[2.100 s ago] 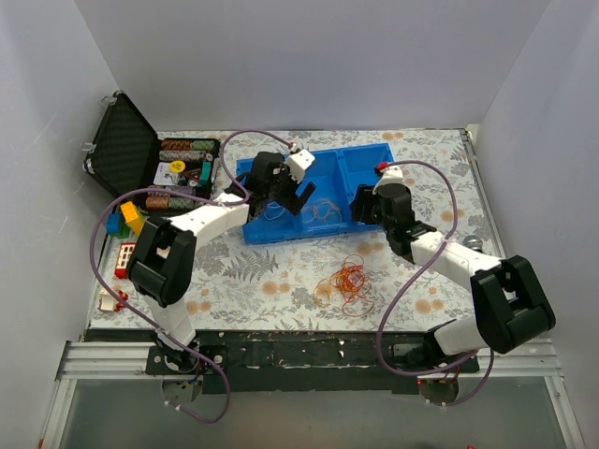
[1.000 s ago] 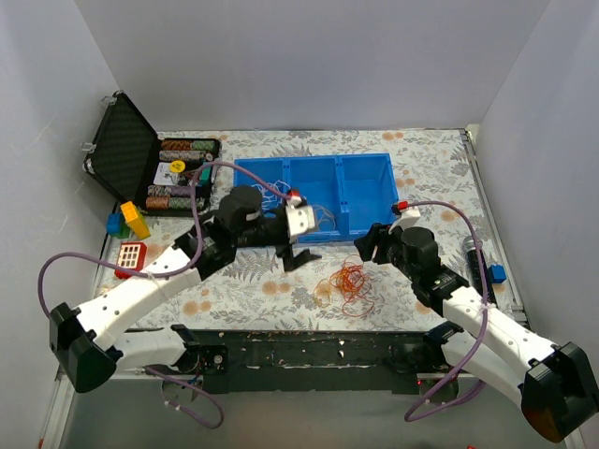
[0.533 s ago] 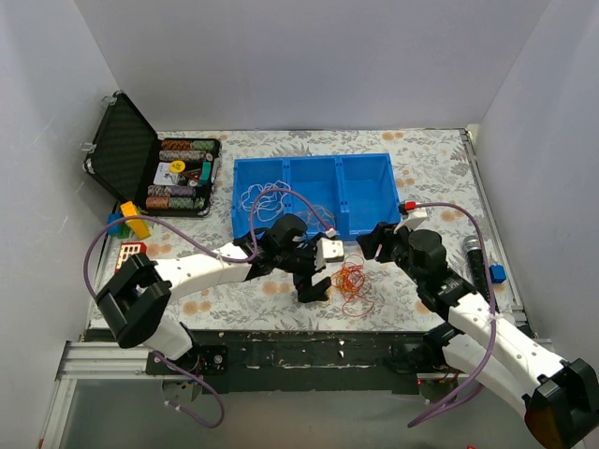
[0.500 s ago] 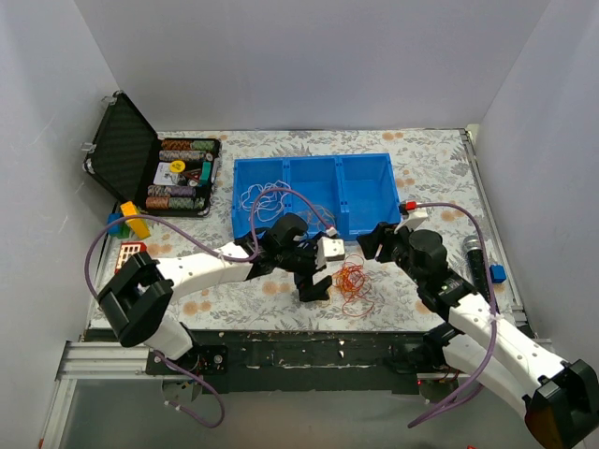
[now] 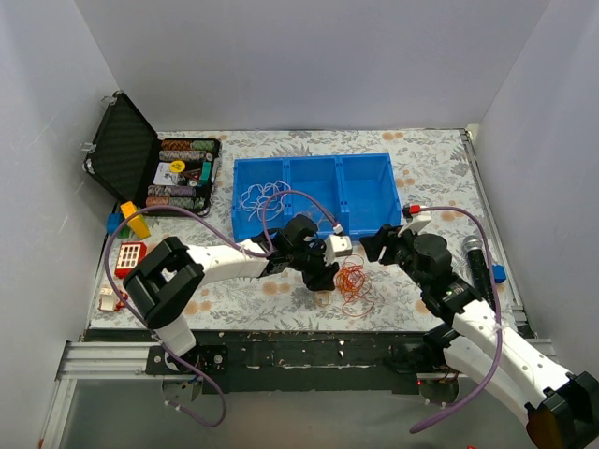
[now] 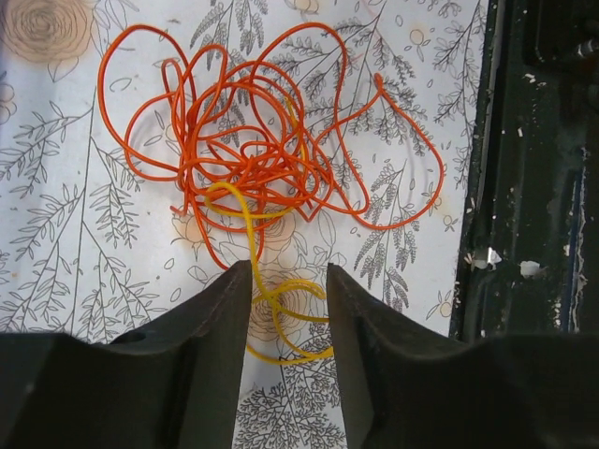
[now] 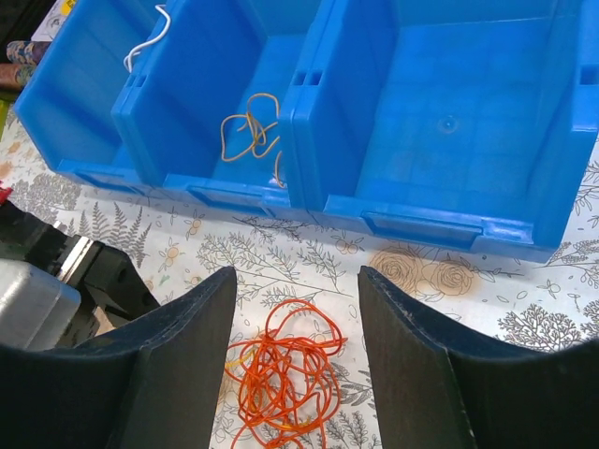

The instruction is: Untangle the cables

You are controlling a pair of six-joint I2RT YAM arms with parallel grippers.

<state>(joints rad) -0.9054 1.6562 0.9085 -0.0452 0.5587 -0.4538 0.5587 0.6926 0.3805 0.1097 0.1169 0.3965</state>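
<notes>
I judge the task partly done. A white cable (image 7: 150, 33) lies alone in the left compartment of the bin (image 7: 440, 229), and an orange-yellow cable (image 7: 251, 131) lies alone in the middle compartment, both well beyond the fingers of either arm. What is left is the tangle (image 6: 253, 140) on the table (image 6: 56, 234): many red-orange loops knotted together, with one yellow strand (image 6: 245, 213) that comes out of its left side. The left gripper (image 6: 288, 281) is low over the table, just on the left side of the tangle. Its fingers (image 6: 211, 337) are open to a narrow gap, and the yellow strand runs into this gap and loops on under them. The jaws are not closed on it, and I cannot tell if they touch it. The right gripper (image 7: 298, 281) hangs higher with its fingers wide apart and it holds nothing. In its own view the tangle is below and between the fingertips, and the bin is further ahead of them. I think the yellow strand must next be separated from the red loops.
</notes>
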